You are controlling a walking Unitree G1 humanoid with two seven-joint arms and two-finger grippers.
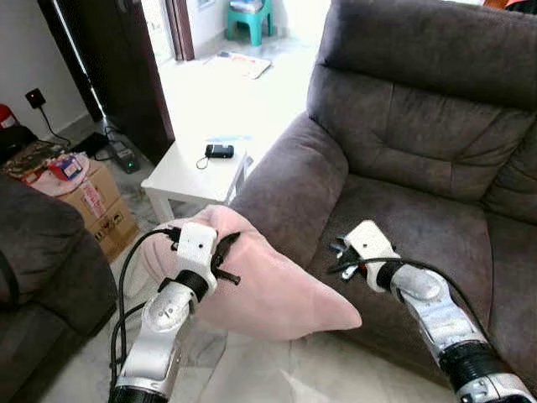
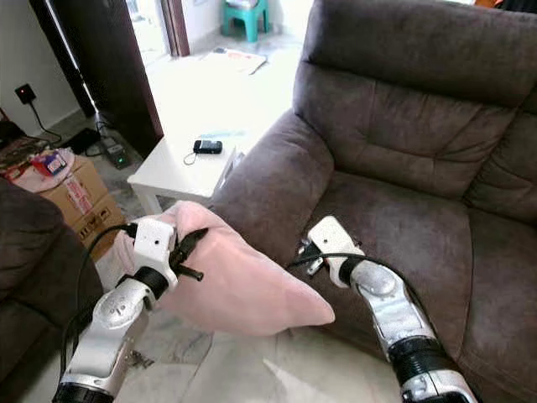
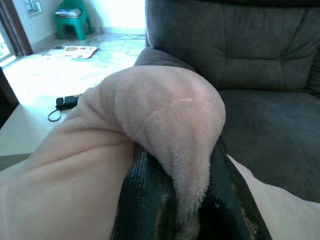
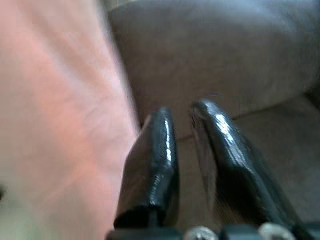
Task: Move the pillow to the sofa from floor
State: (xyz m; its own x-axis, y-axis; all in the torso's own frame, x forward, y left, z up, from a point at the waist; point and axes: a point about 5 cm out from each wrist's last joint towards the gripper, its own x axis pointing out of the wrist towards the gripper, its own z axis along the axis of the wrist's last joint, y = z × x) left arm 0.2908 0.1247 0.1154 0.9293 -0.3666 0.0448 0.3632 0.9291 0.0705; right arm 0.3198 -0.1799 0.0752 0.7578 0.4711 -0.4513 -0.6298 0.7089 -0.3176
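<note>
One pink pillow (image 1: 268, 285) is hanging off the floor in front of the sofa (image 1: 419, 159), its upper corner pinched between the two black fingers (image 3: 150, 200) of the left gripper (image 1: 225, 256), which is clamping a fold of the fleece. The pillow's far side is lying against the front of the sofa's rounded armrest (image 1: 289, 180), and its lower corner is pointing toward the front edge of the seat cushion (image 1: 411, 227) without resting on it. The right gripper (image 1: 340, 256) is hovering just beside the pillow's sofa-side face, over the front lip of the seat; its two fingers (image 4: 155, 165) are lying close together with only a narrow slit between them and nothing held. The seat cushion itself is lying bare and wide behind that gripper, bounded by the armrest on one side and the backrest (image 1: 428, 101) behind. On the robot's left, one small white table (image 1: 189, 172) is standing tight against the outer side of the armrest, carrying one small black device (image 1: 220, 151) with a cord. Further left, one cardboard box (image 1: 92, 197) is sitting with clutter on top, beside the arm of a second dark seat (image 1: 42, 260) at the picture's edge. Pale floor (image 1: 218, 92) is stretching open beyond the table toward a doorway, where one teal stool (image 1: 250, 17) is standing and a flat printed sheet (image 1: 239, 63) is lying.
</note>
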